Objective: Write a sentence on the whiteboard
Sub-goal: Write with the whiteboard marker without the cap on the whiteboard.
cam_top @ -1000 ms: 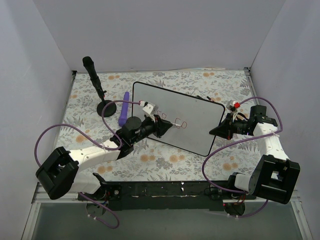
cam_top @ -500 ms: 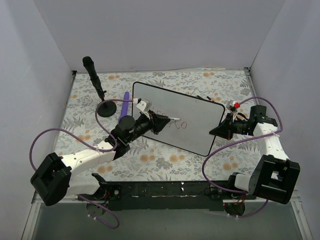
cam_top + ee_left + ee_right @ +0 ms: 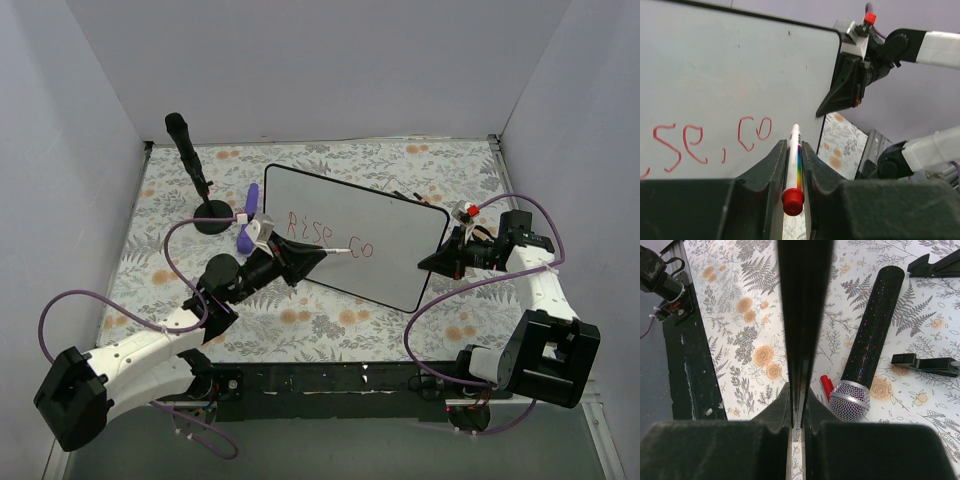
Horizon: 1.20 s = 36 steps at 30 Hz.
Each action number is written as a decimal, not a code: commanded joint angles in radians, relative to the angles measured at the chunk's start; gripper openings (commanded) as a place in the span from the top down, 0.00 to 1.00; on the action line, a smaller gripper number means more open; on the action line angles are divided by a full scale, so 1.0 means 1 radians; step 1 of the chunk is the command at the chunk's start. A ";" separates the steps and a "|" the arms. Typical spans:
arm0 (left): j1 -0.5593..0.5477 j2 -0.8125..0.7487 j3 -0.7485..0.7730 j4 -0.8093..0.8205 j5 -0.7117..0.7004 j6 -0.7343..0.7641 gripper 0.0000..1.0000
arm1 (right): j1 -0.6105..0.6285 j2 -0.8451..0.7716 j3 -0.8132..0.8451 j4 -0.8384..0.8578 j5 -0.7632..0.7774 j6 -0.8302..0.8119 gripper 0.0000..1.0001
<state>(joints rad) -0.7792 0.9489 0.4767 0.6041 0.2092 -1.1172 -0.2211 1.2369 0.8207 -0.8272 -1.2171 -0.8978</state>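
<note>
- Gripping a rainbow-striped marker [image 3: 794, 165] with a red end, the left gripper [image 3: 792, 149] is pointing its tip at the whiteboard [image 3: 390, 250], which is held up on edge at the centre of the top view.
- The right gripper [image 3: 434, 262] is clamping narrowly on the board's right edge.
- The sentence [image 3: 326, 238] is reading "Rise, co" in red on the board's left half.
- A sparkly black microphone [image 3: 871, 350] is lying on the floral cloth [image 3: 740, 340], at the right of the right wrist view.

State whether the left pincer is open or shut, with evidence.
Shut: the left pincer clamps the marker, both fingers against its barrel.
</note>
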 commanded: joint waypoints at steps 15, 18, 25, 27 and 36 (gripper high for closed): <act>0.009 0.022 -0.173 0.192 0.078 -0.099 1.00 | 0.014 -0.002 0.011 0.013 0.039 -0.033 0.99; 0.006 0.065 -0.153 0.206 0.078 -0.095 1.00 | 0.015 -0.002 0.012 0.013 0.039 -0.033 0.99; -0.006 0.120 -0.107 0.206 0.059 -0.073 1.00 | 0.017 -0.005 0.012 0.010 0.037 -0.035 0.99; -0.012 0.136 -0.099 0.213 0.053 -0.070 1.00 | 0.017 -0.007 0.012 0.010 0.037 -0.035 0.99; -0.043 0.253 0.003 0.210 0.021 -0.023 1.00 | 0.020 -0.002 0.014 0.011 0.042 -0.035 0.99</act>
<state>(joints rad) -0.8093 1.1633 0.4088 0.7929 0.2562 -1.1824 -0.2131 1.2373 0.8207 -0.8268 -1.2152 -0.8974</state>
